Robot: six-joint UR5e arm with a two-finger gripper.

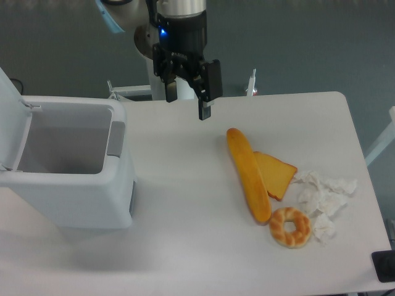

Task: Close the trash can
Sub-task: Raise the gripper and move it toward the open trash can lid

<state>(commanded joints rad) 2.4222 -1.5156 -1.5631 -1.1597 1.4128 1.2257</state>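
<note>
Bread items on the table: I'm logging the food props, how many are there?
3, all right of centre: a long loaf, a slice tucked against its right side, and a ring-shaped roll at the loaf's near end.
</note>
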